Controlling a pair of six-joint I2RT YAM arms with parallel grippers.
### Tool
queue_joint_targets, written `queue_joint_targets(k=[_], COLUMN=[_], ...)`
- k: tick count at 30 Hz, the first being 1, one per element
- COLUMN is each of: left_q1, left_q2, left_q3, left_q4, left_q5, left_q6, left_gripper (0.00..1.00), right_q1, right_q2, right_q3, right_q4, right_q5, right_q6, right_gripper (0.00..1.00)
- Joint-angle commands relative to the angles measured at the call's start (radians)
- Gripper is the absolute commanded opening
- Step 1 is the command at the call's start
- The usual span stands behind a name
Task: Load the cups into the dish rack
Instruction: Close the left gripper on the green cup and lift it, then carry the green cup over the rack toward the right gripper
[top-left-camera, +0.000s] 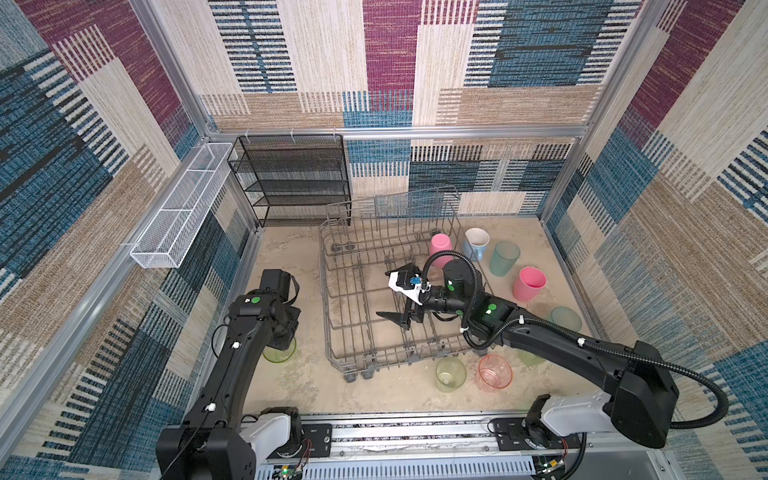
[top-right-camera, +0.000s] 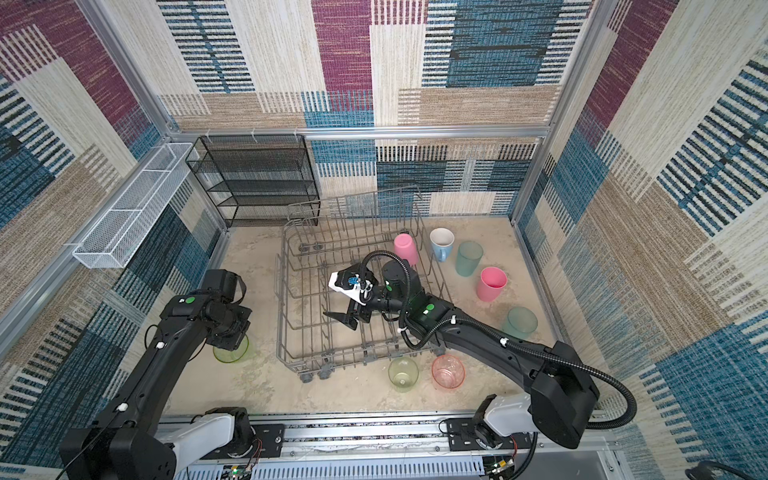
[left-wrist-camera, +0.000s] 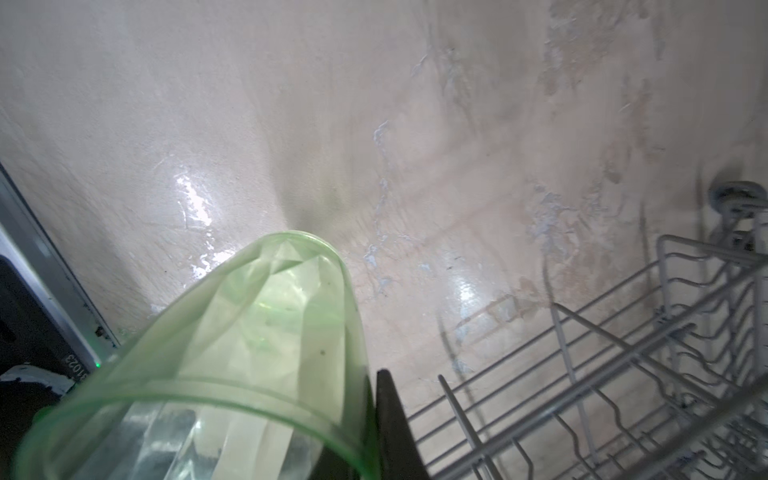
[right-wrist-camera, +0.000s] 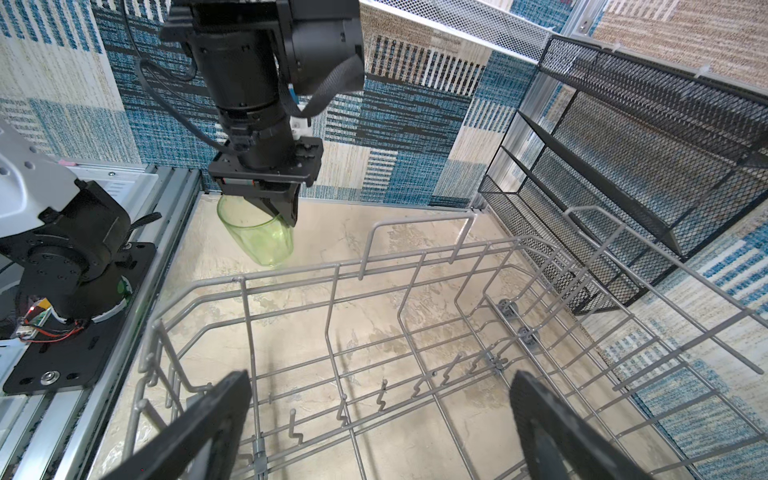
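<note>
On your left, the left hand is clenched on a tilted yellow-green cup, just left of the dish rack. Over the rack's middle, your right hand is released, its jaws spread wide with nothing between them. A pink cup stands upside down at the rack's far right corner. Right of the rack, a blue mug, a teal cup and another pink cup stand on the desk.

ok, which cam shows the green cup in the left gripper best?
Right wrist: the whole green cup shows, with the left gripper fingers shut on its rim. Left wrist has it close up but cropped. In both top views the left arm hides most of it.
</note>
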Motion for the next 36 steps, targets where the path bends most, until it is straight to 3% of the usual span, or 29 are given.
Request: queue_joint_targets(k=[1, 6, 17, 24, 30, 36], left_q1=[0.002, 0.002, -0.014, -0.067, -0.1, -0.118], left_q2=[-0.018, -0.012, 0.113, 0.129, 0.101, 0.105], left_q3=[0.047, 0.128, 0.315, 0.423, 0.438, 0.42], left_q4=[-0.022, 0.015, 0.135, 0.168, 0.263, 0.439], left_q5=[-0.057, -0.075, 0.042, 0.02, 0.025, 0.138], left_q6=[0.026, 0.049, 0.069, 0.124, 0.153, 0.203], left_gripper=[0.01, 0.0, 0.0, 0.0, 0.0, 0.0], right_q1=[0.003, 0.003, 0.003, 0.003, -0.003, -0.022], right_q2=[0.006, 0.025, 0.076, 0.126, 0.169, 0.175], right_q3=[0.012, 0.017, 0.061, 0.11, 0.139, 0.165], right_q4=[0.002, 0.006, -0.025, -0.043, 0.025, 0.061], right_q5=[-0.012, -0.016, -0.012, 0.071, 0.223, 0.238], right_q6=[0.009, 0.019, 0.045, 0.084, 0.169, 0.264], right_gripper=[1.0, 1.0, 1.0, 1.0, 1.0, 1.0])
